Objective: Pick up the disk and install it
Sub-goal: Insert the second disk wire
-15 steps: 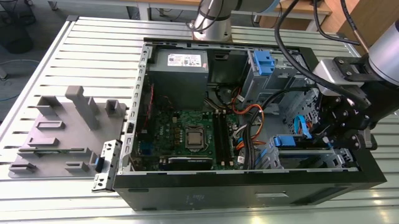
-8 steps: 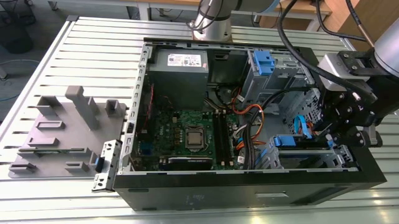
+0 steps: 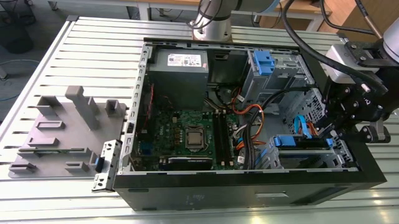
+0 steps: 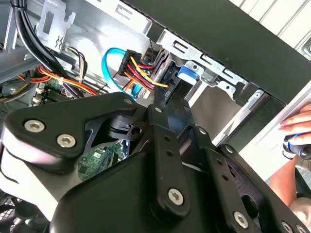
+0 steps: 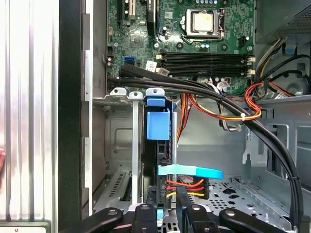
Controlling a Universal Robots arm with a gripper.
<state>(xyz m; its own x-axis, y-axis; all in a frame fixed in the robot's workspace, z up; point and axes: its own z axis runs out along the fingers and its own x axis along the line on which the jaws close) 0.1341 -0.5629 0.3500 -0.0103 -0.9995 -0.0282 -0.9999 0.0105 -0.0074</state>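
The disk point(image 5: 158, 145) stands on edge in the drive bay at the case's front corner, its blue handle point(image 3: 288, 140) facing the motherboard. In the first wrist view the blue handle sits at the bay's mouth and orange, red and yellow wires run past the disk's other end. My gripper point(image 5: 165, 213) hangs over that far end, at the exterior view's right point(image 3: 333, 133). Its black fingers point(image 4: 163, 126) sit on either side of the disk's edge and are open. The disk's flat faces are hidden by the cage walls.
The open computer case point(image 3: 249, 186) lies on a slatted metal table. A grey power-supply box point(image 3: 181, 63) and a second cage with a blue latch point(image 3: 265, 63) sit at the back. A grey fixture point(image 3: 62, 126) stands at the exterior view's left. A person's hand point(image 4: 297, 127) rests outside the case.
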